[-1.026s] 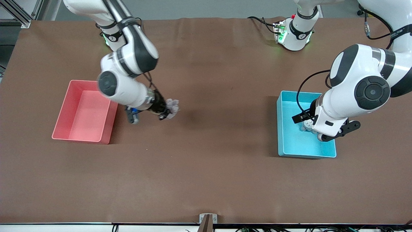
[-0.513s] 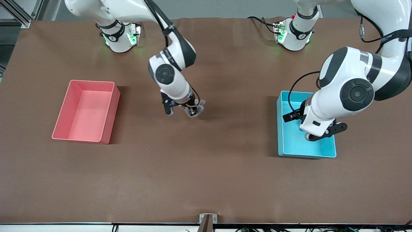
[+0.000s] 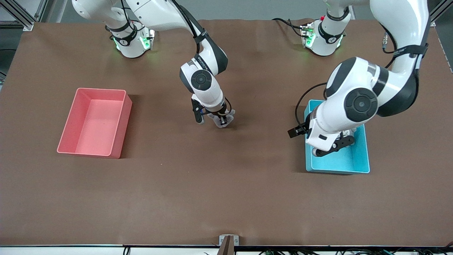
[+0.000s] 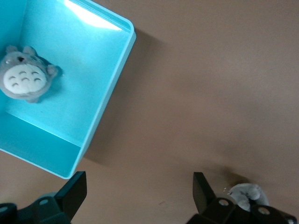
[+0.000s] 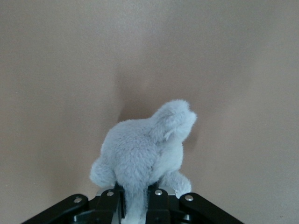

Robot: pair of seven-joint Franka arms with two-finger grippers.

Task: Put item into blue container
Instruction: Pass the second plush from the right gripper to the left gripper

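Observation:
The blue container (image 3: 338,171) stands toward the left arm's end of the table. A grey plush with a white belly (image 4: 24,80) lies inside the container (image 4: 108,88). In the left wrist view my left gripper (image 4: 138,189) is open and empty, over bare table just beside the container's wall. In the front view its fingers show on either side of the left wrist (image 3: 329,132). My right gripper (image 3: 221,122) is over the middle of the table, shut on a pale grey plush toy (image 3: 229,118). The right wrist view shows the plush (image 5: 145,149) pinched between the fingers of the gripper (image 5: 138,198).
A pink bin (image 3: 101,89) of like size stands toward the right arm's end of the table, with nothing in it. The brown tabletop (image 3: 226,184) stretches between the two bins. The left wrist view also shows the right gripper's plush (image 4: 243,195).
The right arm has carried the pale plush from beside the pink bin to the table's middle. The left arm has swung from over the blue container to its middle-facing edge.

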